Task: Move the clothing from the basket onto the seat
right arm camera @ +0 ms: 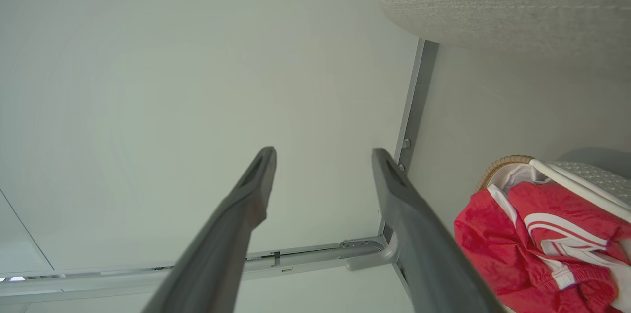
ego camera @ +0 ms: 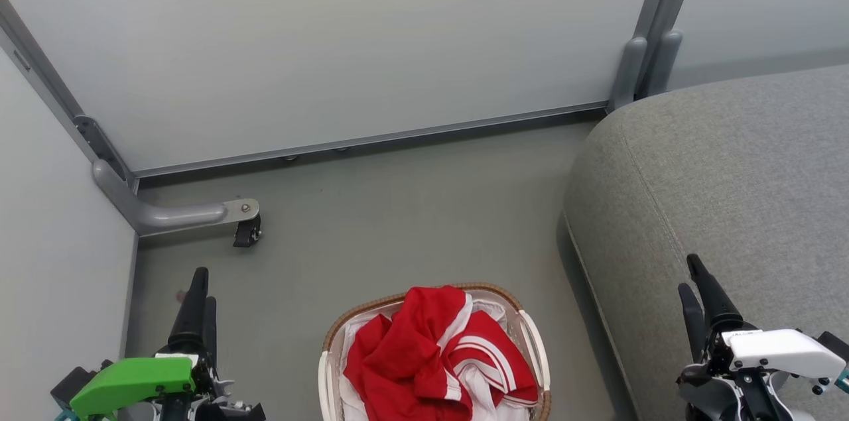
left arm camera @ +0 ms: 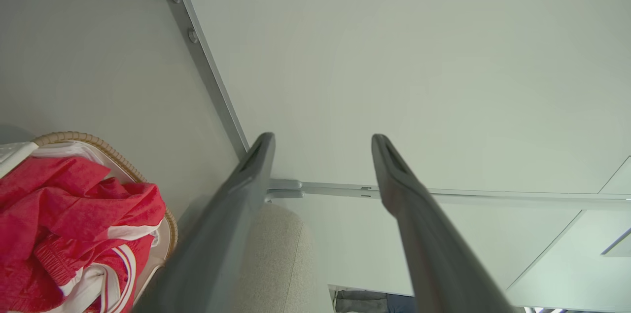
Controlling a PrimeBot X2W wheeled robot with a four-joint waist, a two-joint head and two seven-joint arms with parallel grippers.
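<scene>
The clothing (ego camera: 431,355) is a crumpled heap of bright red sports fabric with white panels and white stripes. It lies piled in the oval basket (ego camera: 359,315), above the brown woven rim. The basket stands on the grey floor (ego camera: 398,222), just beside the grey upholstered seat (ego camera: 716,176). The left gripper (left arm camera: 323,165) and right gripper (right arm camera: 323,170) both have their fingers spread apart, holding nothing.

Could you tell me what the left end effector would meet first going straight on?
Probably the pale grey wall panel; the left end effector points at it, nothing visibly between, depth unclear.
</scene>
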